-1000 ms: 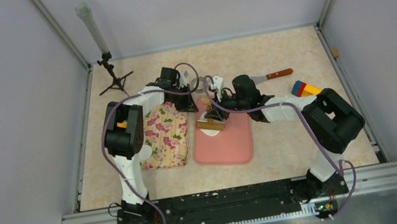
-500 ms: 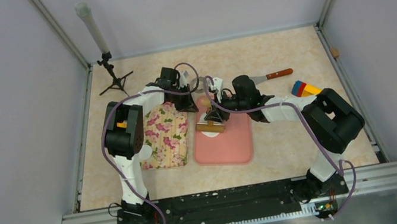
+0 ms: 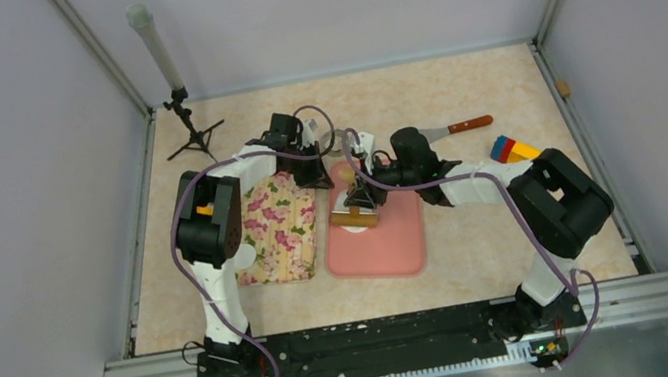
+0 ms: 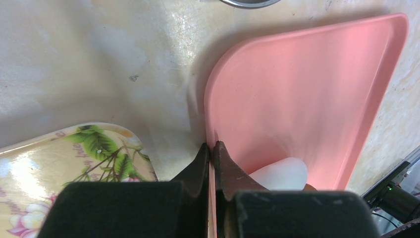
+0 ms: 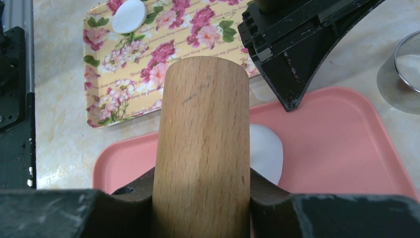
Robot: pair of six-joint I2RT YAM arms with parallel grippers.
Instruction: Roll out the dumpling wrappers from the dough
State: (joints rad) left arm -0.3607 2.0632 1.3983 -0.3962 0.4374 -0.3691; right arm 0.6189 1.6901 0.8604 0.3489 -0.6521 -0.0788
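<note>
The dough is a flattened white piece on the pink board, and it also shows in the left wrist view. A wooden rolling pin lies across the dough, with my right gripper shut on it. My left gripper is shut on the board's left rim, near its far corner. One of the dumpling wrappers, a small white disc, rests on the floral tray. From above, the pin sits over the board's far half.
A metal ring cutter stands on the table just beyond the board. A spatula with a red handle and coloured blocks lie to the right. A black stand is at the far left.
The rolling pin has shifted slightly toward the near side over the dough, held by the right gripper. The left gripper has kept its hold on the board's rim without moving.
</note>
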